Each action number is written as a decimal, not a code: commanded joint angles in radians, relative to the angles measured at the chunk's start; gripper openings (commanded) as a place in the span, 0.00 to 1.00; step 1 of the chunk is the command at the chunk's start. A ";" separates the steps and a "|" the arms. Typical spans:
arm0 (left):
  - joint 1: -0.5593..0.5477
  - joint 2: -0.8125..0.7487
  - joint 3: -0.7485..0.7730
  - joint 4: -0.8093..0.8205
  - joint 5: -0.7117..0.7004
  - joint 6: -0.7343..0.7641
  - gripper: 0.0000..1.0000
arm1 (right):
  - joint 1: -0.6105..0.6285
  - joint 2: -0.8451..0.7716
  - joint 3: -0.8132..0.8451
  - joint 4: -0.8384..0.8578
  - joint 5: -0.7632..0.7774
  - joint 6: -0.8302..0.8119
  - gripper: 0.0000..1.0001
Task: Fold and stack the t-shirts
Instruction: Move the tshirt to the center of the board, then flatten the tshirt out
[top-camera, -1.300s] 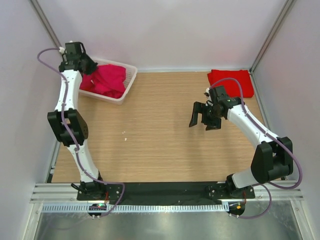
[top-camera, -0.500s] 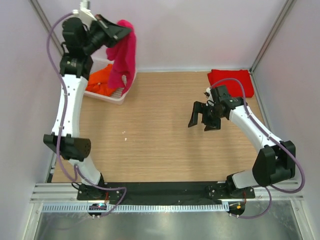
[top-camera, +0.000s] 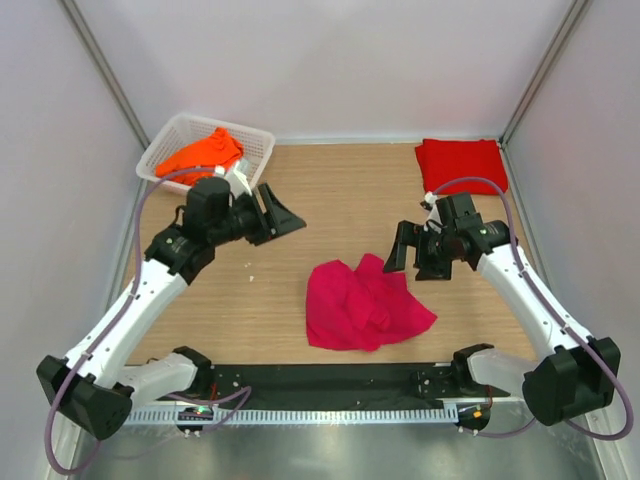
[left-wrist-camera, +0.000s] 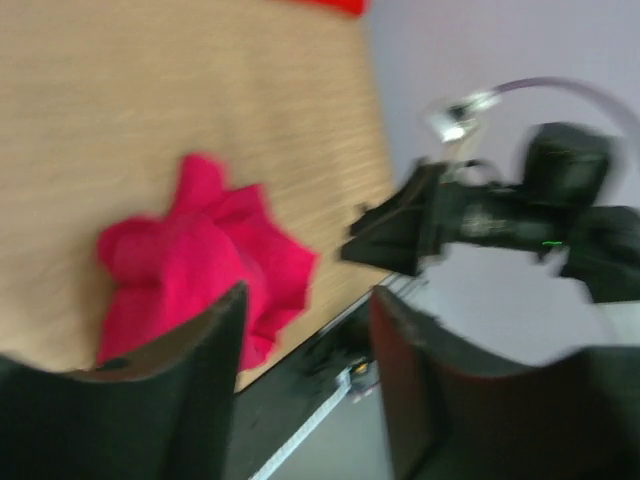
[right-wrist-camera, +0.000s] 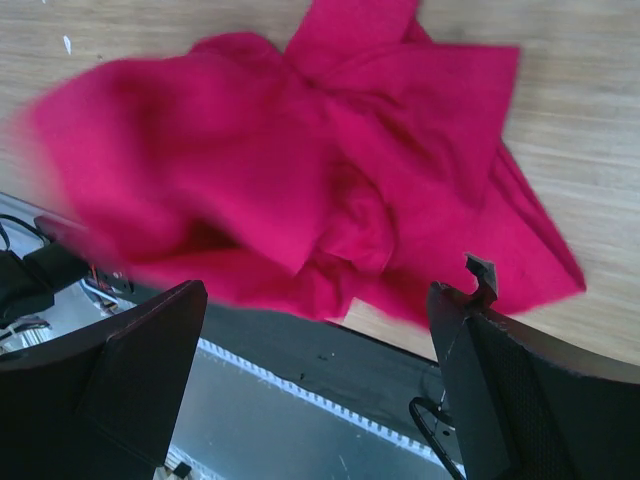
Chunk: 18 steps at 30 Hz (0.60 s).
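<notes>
A crumpled magenta-pink t-shirt (top-camera: 362, 304) (left-wrist-camera: 195, 270) (right-wrist-camera: 320, 180) lies loose on the wooden table near its front edge. My left gripper (top-camera: 283, 215) (left-wrist-camera: 305, 385) hovers up and to the left of it, open and empty. To the upper right of the heap, my right gripper (top-camera: 420, 258) (right-wrist-camera: 320, 390) stands open wide with nothing between its fingers. A folded red t-shirt (top-camera: 460, 163) rests at the back right corner. The orange t-shirt (top-camera: 200, 155) lies bunched in the white basket (top-camera: 258, 150) at the back left.
The basket's far side stands against the back wall. Grey walls close in the table on three sides. A black strip (top-camera: 330, 380) with the arm bases runs along the near edge, just below the pink heap.
My left arm swung the pink t-shirt from above the basket to the table's front middle and let it go. The left jaws went from shut to open. The right gripper shifted slightly up and toward the front.
</notes>
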 joint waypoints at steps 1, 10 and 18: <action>-0.004 -0.072 -0.122 -0.118 -0.104 0.007 0.59 | -0.005 -0.052 -0.051 -0.042 0.012 -0.009 1.00; -0.005 -0.080 -0.285 -0.171 -0.095 -0.101 0.51 | 0.039 -0.005 -0.171 0.059 -0.108 0.043 1.00; -0.133 0.124 -0.344 0.021 -0.027 -0.232 0.50 | 0.149 0.126 -0.191 0.243 -0.204 0.134 0.87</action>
